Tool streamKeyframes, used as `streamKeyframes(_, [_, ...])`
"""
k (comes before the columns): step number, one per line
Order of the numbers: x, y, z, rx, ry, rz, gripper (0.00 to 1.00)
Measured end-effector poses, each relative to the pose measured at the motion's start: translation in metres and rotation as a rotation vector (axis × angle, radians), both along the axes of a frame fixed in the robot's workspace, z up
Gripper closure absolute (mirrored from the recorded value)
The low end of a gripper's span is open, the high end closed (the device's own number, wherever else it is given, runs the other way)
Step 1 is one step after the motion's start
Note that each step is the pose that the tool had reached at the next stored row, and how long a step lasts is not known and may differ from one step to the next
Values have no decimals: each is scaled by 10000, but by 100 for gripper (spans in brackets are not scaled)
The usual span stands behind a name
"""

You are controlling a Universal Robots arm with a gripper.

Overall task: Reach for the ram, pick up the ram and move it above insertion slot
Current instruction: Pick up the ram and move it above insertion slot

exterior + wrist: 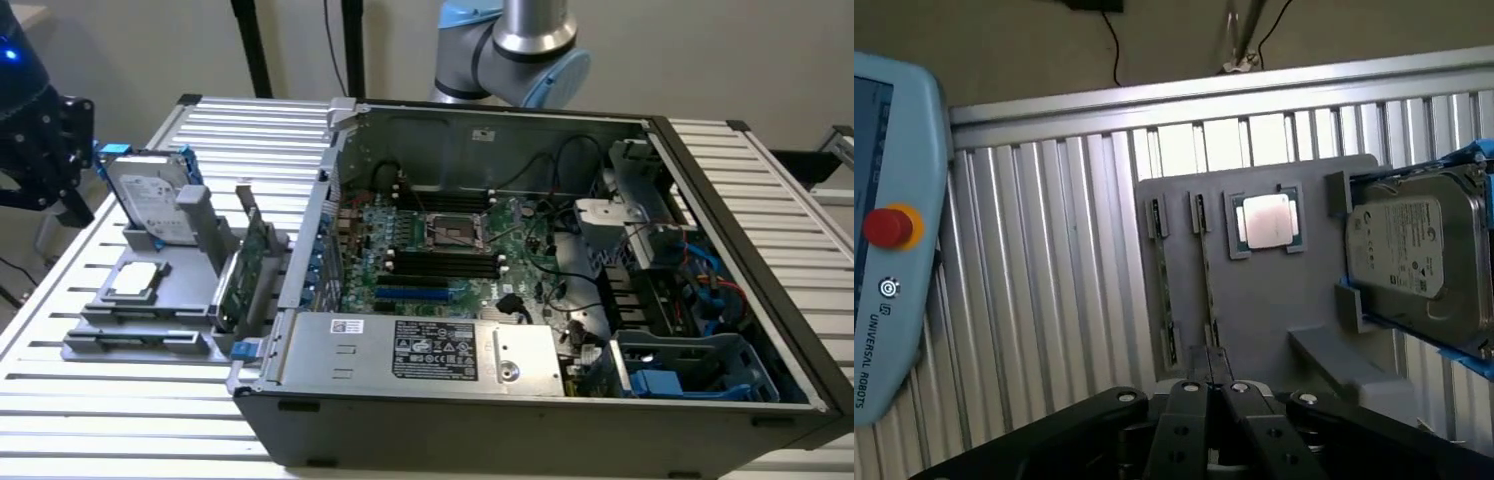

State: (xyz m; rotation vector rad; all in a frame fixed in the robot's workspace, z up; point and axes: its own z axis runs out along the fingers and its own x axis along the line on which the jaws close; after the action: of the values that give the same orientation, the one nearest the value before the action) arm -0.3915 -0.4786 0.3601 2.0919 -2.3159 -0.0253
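Exterior view: the PC case (400, 430) lies on its side with the cover off, so the motherboard's black slots (447, 263) face straight up. I'd guess that's the whole point, for a top-down insert. Over at the exterior view's left, on the slatted worktop (80, 420), a grey fixture (94, 350) props up a hard drive (147, 190) and a green expansion card (246, 272).

Wrist view: looking down on that same fixture. The ram (1206, 280) looks to be the thin dark strip standing on edge between small clips, just beside the CPU (1265, 221). Parked like that, its long top edge is free to pinch. The tool (1214, 385) is squeezed fully together with nothing in it. It hangs well apart from the ram, roughly in line with the strip.
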Motion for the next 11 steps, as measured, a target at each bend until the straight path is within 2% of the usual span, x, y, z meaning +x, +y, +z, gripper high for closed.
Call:
streamKeyframes(5, [0, 0, -10, -1, -27, 899, 89])
streamKeyframes(8, [0, 0, -13, -2, -68, 1433, 89])
streamKeyframes(11, [-6, -1, -14, -2, -99, 1637, 88])
